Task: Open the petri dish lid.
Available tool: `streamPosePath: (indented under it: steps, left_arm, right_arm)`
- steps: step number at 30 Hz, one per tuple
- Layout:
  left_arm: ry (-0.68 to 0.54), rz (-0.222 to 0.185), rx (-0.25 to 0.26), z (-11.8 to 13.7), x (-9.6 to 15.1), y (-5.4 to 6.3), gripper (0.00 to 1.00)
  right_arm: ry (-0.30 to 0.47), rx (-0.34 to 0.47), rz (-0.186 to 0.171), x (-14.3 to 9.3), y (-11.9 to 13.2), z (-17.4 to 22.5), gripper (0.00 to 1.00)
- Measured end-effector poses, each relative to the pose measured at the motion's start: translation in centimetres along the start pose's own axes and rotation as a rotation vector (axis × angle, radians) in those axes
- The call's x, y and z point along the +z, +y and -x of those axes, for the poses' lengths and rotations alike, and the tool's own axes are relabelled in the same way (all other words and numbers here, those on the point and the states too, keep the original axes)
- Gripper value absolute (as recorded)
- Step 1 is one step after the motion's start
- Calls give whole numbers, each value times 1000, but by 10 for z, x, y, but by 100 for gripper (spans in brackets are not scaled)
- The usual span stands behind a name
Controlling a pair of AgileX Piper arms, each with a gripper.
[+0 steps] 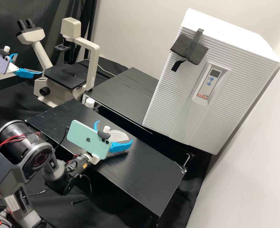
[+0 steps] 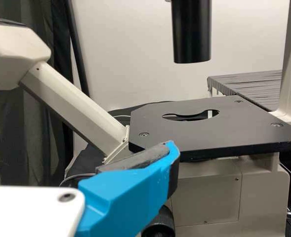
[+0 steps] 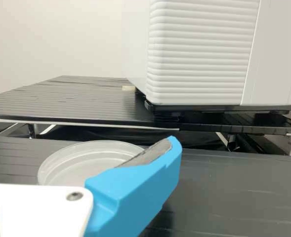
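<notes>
A clear, round petri dish [image 1: 118,136] lies flat on the black front bench; whether its lid is a separate piece on top, I cannot tell. My right gripper [image 1: 114,131] is closing at the dish, one blue finger on either side; contact is unclear. In the right wrist view, one finger of the right gripper [image 3: 79,153] covers part of the dish [image 3: 86,160]. Far left in the high view, my left gripper [image 1: 29,64] stands open in front of the microscope. One finger of the left gripper [image 2: 81,155] shows before the microscope stage in the left wrist view.
The microscope [image 1: 65,77] stands at the back left. A white-capped object [image 1: 90,103] is between it and the dish, by the front bench's [image 1: 146,177] back edge. Behind a gap lies a second black surface [image 1: 124,91], with a large white ribbed incubator [image 1: 190,95] at its right.
</notes>
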Motion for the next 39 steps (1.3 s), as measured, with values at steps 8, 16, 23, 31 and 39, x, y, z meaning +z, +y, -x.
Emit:
streamPosePath:
  steps: [8, 16, 23, 31, 39]
  left_arm:
    - [0, 0, 0, 0, 0, 0, 100]
    - [0, 0, 0, 0, 0, 0, 100]
    - [0, 0, 0, 0, 0, 0, 100]
    - [0, 0, 0, 0, 0, 0, 100]
    - [0, 0, 0, 0, 0, 0, 100]
  right_arm:
    - [-12, -11, -1, 3, -2, 4, 0]
    - [-8, -7, -1, 2, -1, 6, 0]
    - [-19, -4, -1, 4, 0, 8, 0]
    - [-17, -2, -1, 3, 0, 9, 0]
    - [-1, 14, 1, 0, 3, 10, 100]
